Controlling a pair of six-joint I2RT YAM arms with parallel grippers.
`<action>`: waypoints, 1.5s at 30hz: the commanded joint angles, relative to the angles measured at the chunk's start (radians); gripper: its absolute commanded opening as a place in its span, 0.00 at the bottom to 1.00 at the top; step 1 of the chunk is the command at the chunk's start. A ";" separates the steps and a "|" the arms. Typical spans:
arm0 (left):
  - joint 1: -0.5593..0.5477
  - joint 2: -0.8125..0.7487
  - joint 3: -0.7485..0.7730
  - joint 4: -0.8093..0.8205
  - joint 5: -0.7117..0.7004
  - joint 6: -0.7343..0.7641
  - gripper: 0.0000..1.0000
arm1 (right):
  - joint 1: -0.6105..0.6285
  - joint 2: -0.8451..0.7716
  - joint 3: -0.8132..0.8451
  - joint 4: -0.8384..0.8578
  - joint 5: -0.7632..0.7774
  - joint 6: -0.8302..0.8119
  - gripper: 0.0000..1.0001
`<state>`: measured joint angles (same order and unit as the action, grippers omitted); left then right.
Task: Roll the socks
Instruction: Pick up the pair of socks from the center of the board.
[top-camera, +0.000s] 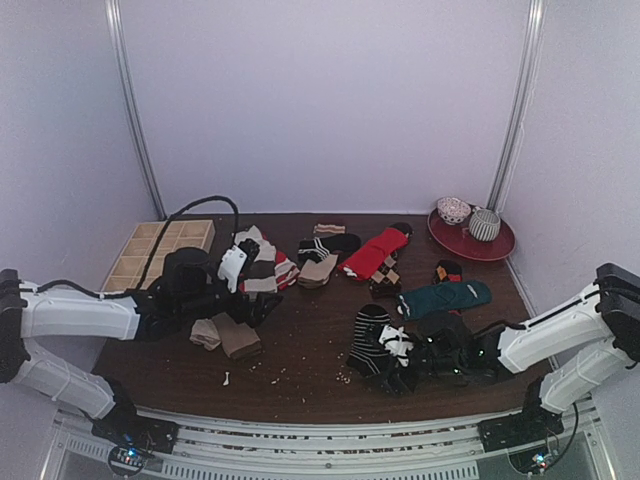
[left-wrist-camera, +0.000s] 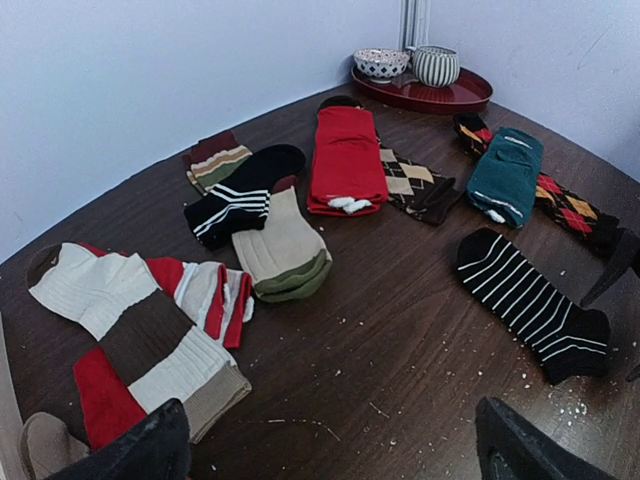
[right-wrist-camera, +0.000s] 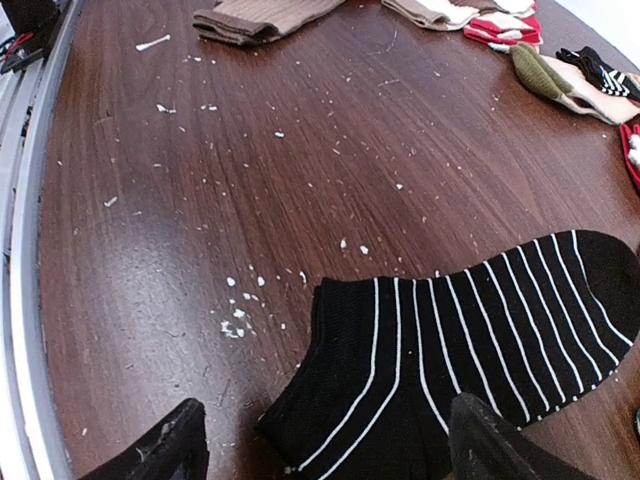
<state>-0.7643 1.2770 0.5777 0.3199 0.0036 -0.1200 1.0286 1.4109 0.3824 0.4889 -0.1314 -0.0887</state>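
The socks (top-camera: 322, 268) lie scattered flat across the dark table (top-camera: 300, 345). The right gripper (right-wrist-camera: 325, 415) is released, its jaws wide, with one finger on either side of the cuff of the black-and-white striped sock (right-wrist-camera: 460, 340) at the near right. Whether it touches the sock I cannot tell. The left gripper (left-wrist-camera: 330, 420) is likewise spread and holds nothing, low over bare wood at the left, near the cream, red and brown striped socks (left-wrist-camera: 150, 335). Farther off lie the red sock (left-wrist-camera: 345, 155) and the teal sock (left-wrist-camera: 505, 175). A red tray (left-wrist-camera: 450, 97) sits at the far right.
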 joint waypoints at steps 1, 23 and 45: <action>-0.003 0.000 -0.012 0.073 -0.013 0.007 0.98 | 0.009 0.055 0.037 0.011 0.044 -0.037 0.83; -0.006 -0.028 0.004 -0.016 0.013 0.019 0.98 | 0.098 0.051 0.045 -0.097 0.108 -0.001 0.70; -0.017 -0.036 -0.003 -0.069 0.145 0.098 0.92 | 0.054 0.188 0.134 -0.255 -0.005 0.318 0.00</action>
<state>-0.7673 1.2552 0.5758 0.2398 0.0677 -0.0700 1.1061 1.5913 0.4946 0.4332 -0.0013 0.1371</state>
